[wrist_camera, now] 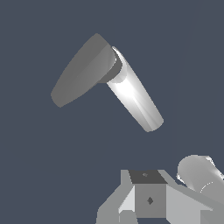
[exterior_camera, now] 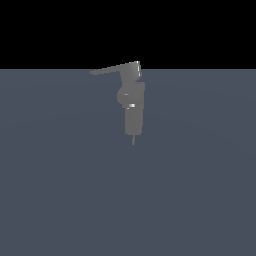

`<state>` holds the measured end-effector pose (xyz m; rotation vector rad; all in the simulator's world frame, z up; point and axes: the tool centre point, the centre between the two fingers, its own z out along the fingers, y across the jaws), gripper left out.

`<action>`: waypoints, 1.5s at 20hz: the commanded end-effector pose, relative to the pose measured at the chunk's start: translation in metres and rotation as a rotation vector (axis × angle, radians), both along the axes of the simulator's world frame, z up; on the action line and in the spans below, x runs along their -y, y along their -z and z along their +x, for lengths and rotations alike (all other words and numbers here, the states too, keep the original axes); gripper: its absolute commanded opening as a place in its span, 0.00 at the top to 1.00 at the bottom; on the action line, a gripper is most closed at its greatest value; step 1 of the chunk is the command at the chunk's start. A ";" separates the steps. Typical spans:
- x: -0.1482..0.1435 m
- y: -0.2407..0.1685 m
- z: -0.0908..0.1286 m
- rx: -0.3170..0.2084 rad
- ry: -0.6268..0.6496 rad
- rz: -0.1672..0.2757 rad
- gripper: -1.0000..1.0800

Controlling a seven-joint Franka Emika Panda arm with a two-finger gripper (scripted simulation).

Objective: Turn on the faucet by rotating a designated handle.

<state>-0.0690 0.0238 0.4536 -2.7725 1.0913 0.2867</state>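
In the exterior view the matte grey faucet (exterior_camera: 133, 107) stands upright on the floor, with a rounded bulge at mid-height and a thin pin at its foot. Its handle (exterior_camera: 112, 69), a thin flat lever, sticks out from the square top block toward the exterior view's left and tapers to a point. No gripper or arm shows in that view. The wrist view holds a flat grey tapering blade (wrist_camera: 81, 72) joined to a glossy pale cylinder (wrist_camera: 135, 98). Blocky grey pieces (wrist_camera: 148, 199) fill that picture's edge. I cannot tell whether they are my fingers, or how they stand.
A flat blue-grey floor (exterior_camera: 60, 190) spreads around the faucet, ending at a black background behind it. A second glossy rounded part (wrist_camera: 201, 175) sits beside the blocky pieces in the wrist view.
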 end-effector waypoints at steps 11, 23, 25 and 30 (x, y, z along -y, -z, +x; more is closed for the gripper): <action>-0.016 0.056 0.077 -0.112 0.335 -0.061 1.00; -0.039 0.122 0.138 -0.175 0.639 -0.181 1.00; -0.044 0.134 0.147 -0.179 0.687 -0.204 1.00; -0.055 0.160 0.164 -0.182 0.785 -0.256 1.00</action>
